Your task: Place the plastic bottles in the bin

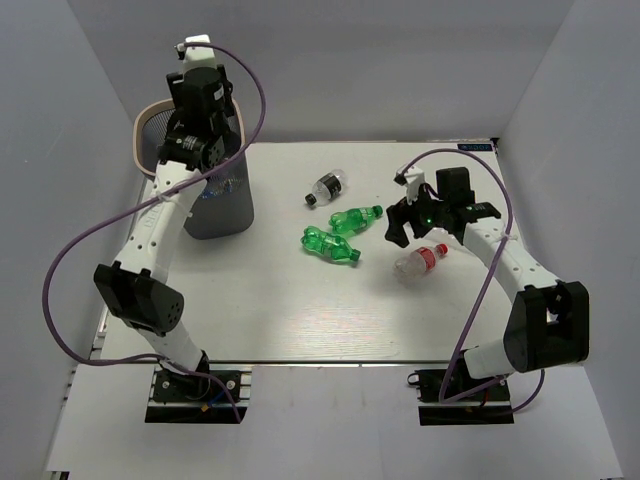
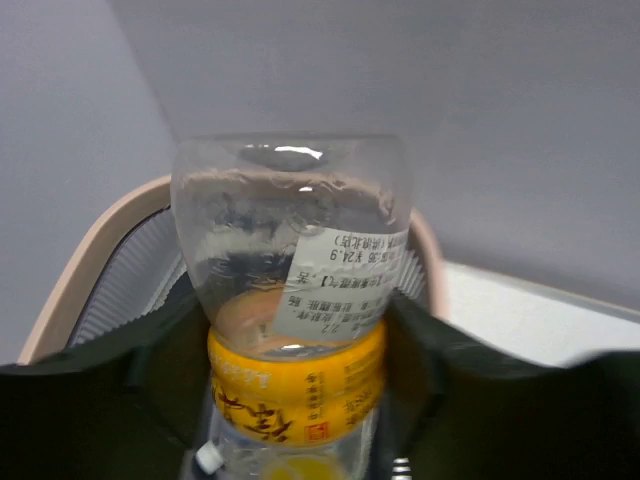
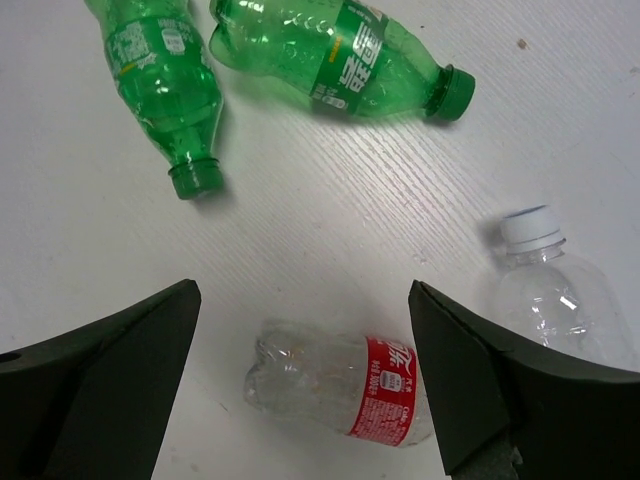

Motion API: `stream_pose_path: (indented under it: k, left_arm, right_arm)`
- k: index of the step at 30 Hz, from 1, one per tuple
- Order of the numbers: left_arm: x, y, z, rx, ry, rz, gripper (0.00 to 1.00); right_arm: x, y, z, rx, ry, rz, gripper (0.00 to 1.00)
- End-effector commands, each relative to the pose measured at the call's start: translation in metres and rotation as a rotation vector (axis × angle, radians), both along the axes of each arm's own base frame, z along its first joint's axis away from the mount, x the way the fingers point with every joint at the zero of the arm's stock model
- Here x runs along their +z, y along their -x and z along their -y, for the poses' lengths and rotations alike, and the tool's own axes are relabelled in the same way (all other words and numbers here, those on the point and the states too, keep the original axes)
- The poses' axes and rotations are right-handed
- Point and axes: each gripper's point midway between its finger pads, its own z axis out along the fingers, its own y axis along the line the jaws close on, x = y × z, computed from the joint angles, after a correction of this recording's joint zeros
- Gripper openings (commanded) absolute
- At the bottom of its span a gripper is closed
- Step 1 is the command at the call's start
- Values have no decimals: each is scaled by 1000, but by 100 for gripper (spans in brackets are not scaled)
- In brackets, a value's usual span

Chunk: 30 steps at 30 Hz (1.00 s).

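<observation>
My left gripper (image 2: 297, 385) is opening around a clear bottle with a yellow label (image 2: 290, 230), over the bin's pale rim (image 2: 90, 250). In the top view the left gripper (image 1: 192, 140) is above the dark mesh bin (image 1: 215, 205) at the back left. My right gripper (image 3: 302, 300) is open, its fingers either side of and above a clear red-label bottle (image 3: 340, 385) lying on the table. The top view shows the right gripper (image 1: 408, 228) just over that bottle (image 1: 420, 260). Two green bottles (image 3: 160, 80) (image 3: 340, 55) lie beyond it.
A clear bottle with a white cap (image 3: 550, 290) lies to the right in the right wrist view. In the top view the green bottles (image 1: 357, 218) (image 1: 330, 245) and another clear bottle (image 1: 328, 187) lie mid-table. Grey walls enclose the white table (image 1: 300, 310).
</observation>
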Motion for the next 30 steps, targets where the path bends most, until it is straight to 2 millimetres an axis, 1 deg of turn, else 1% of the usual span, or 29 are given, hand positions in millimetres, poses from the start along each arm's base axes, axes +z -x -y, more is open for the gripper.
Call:
stream_pose_path:
  k: [1, 2, 3, 4, 5, 6, 7, 8, 9, 10, 11, 12, 13, 14, 15, 16, 17, 18, 19, 20, 21, 22, 23, 24, 25, 26, 28, 29, 30]
  left_arm:
    - [-9, 10, -32, 96, 11, -47, 76]
    - [-11, 10, -35, 96, 10, -57, 85]
    - [-11, 9, -37, 86, 13, -58, 100]
    - [-11, 8, -35, 69, 15, -59, 100]
    - [-12, 6, -29, 34, 20, -61, 100]
    - [-5, 9, -26, 10, 27, -47, 100]
    - [5, 11, -15, -60, 43, -23, 100]
    - [9, 13, -8, -105, 50, -14, 100]
    - [11, 14, -1, -156, 48, -10, 100]
    - [13, 16, 14, -231, 44, -4, 100]
    - [24, 24, 40, -373, 59, 15, 100]
    - [16, 28, 53, -448, 65, -6, 100]
    - [13, 34, 70, -553, 75, -11, 100]
    - [7, 44, 92, -683, 108, -29, 100]
    - [-1, 56, 107, -757, 128, -43, 100]
    - [-9, 70, 128, -870, 153, -69, 100]
    - [-29, 74, 130, -883, 178, -116, 100]
    - [-32, 88, 139, -932, 183, -126, 100]
    - [-41, 94, 142, -958, 191, -147, 100]
    - [-65, 104, 151, -978, 198, -203, 100]
    - [-73, 109, 152, -991, 204, -221, 100]
    - [-81, 118, 157, -1012, 208, -244, 100]
    - [-92, 126, 158, -1018, 211, -269, 100]
    - [-98, 132, 163, -1029, 222, -284, 100]
    - [-103, 137, 165, -1037, 222, -296, 100]
    - [-115, 146, 168, -1046, 233, -324, 100]
    - [-128, 152, 168, -1031, 240, -352, 100]
    - [-146, 155, 167, -1021, 255, -396, 100]
    - [-150, 161, 168, -1022, 251, -404, 100]
  right_arm:
    - [8, 2, -1, 158, 50, 64, 90]
    - [7, 11, -1, 253, 67, 82, 90]
    - [7, 25, -5, 326, 48, 58, 90]
    - [4, 29, -5, 425, 82, 107, 90]
    - [-1, 52, -5, 544, 72, 77, 90]
    - [-1, 57, -3, 594, 79, 90, 90]
    - [-7, 64, 1, 739, 122, 162, 90]
    - [-10, 70, 3, 789, 133, 165, 90]
    - [-11, 83, 6, 834, 125, 134, 90]
    - [-15, 87, 9, 870, 130, 125, 90]
    - [-20, 91, 11, 975, 154, 159, 90]
    - [-23, 90, 14, 999, 166, 145, 90]
    - [-26, 92, 18, 1032, 186, 132, 89]
    - [-27, 90, 20, 1048, 204, 136, 89]
    - [-33, 86, 25, 1054, 232, 129, 89]
    - [-39, 85, 32, 1061, 270, 117, 89]
    - [-41, 73, 34, 1057, 308, 169, 89]
    - [-45, 71, 41, 1066, 352, 176, 89]
    - [-51, 72, 43, 1075, 363, 175, 89]
    - [-53, 61, 46, 1070, 410, 215, 89]
    - [-58, 62, 45, 1072, 411, 217, 89]
    - [-66, 62, 49, 1067, 430, 204, 90]
    - [-66, 45, 47, 1042, 463, 267, 90]
    - [-72, 44, 50, 1038, 485, 262, 90]
    - [-77, 38, 52, 1034, 512, 277, 90]
    - [-82, 37, 55, 1045, 533, 272, 90]
    - [-93, 36, 56, 1053, 542, 261, 90]
    - [-98, 36, 59, 1051, 560, 246, 90]
    - [-101, 32, 59, 1043, 575, 261, 90]
